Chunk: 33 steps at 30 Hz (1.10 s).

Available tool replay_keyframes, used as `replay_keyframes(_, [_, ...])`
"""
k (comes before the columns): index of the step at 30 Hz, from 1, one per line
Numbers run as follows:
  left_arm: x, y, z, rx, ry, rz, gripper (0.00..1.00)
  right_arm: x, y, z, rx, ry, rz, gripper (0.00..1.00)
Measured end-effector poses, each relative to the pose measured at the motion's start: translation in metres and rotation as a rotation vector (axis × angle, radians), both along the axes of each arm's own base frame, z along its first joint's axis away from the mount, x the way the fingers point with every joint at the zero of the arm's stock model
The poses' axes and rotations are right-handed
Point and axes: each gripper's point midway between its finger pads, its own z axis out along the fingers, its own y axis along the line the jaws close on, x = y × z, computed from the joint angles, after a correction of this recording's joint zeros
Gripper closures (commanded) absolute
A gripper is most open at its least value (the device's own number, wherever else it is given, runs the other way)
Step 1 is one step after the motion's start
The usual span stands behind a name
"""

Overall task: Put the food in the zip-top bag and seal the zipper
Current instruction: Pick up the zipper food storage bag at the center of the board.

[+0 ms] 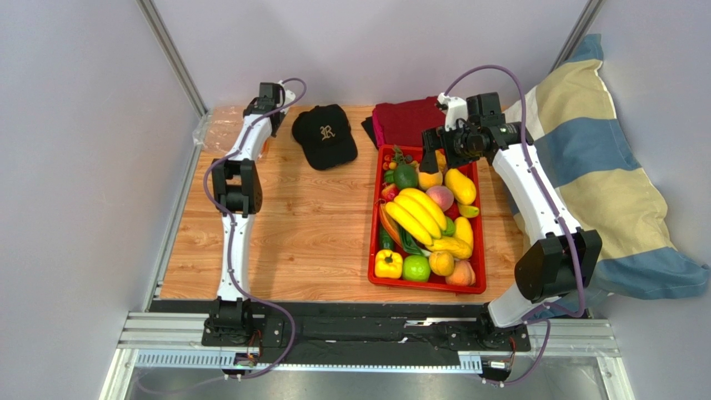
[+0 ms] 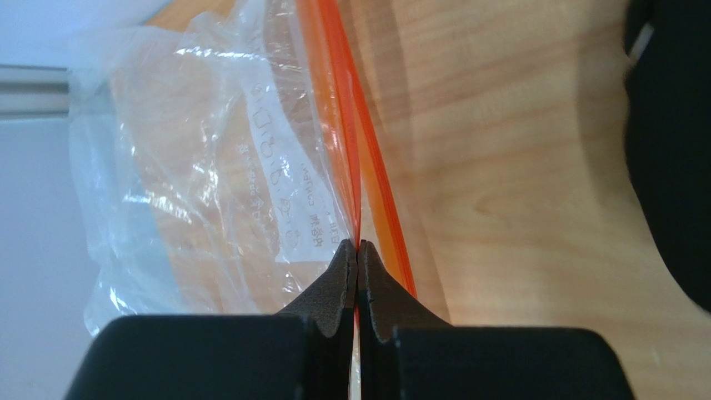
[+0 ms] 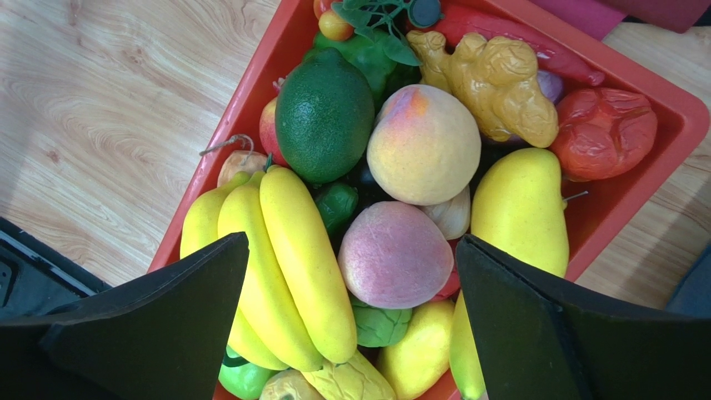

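Food (image 3: 324, 112) is being shown heaped in one red tray (image 3: 250, 92): one banana bunch (image 3: 284, 258), two peaches (image 3: 421, 142), mangoes. One zip-top bag (image 2: 209, 167) is being displayed crinkled, well left of the tray, its one zipper (image 2: 371, 183) being pinched by the clenched left gripper (image 2: 357, 254). Above the tray's far end, the right gripper (image 3: 350, 250) is being held spread, grasping nothing.

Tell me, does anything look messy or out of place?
Nothing is spilled or broken. The bag lies crumpled at the table's far left corner, away from the tray, and a striped pillow slumps along the right edge.
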Motion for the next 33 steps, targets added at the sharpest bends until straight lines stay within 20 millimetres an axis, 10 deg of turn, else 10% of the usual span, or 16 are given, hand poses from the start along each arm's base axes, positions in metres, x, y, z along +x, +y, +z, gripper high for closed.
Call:
replay_keyframes(7, [-0.058, -0.017, 0.096, -0.184, -0.045, 0.040, 1.00, 0.014, 0.011, 0.036, 0.119, -0.070, -0.013, 0.01])
replay_keyframes(12, [-0.119, -0.032, 0.213, -0.369, -0.235, 0.055, 1.00, 0.034, 0.052, 0.097, 0.349, -0.159, 0.011, 0.01])
replay_keyframes(15, [-0.160, -0.042, 0.247, -0.465, -0.289, 0.042, 1.00, 0.041, 0.088, 0.127, 0.450, -0.190, 0.062, 0.04])
replay_keyframes(24, [-0.288, -0.087, 0.220, -0.717, -0.186, -0.036, 1.00, 0.021, 0.207, 0.130, 0.704, 0.005, 0.139, 0.09])
replay_keyframes(33, [-0.346, -0.114, 0.209, -0.899, -0.141, -0.075, 1.00, -0.046, 0.309, 0.084, 0.703, 0.214, 0.239, 0.21])
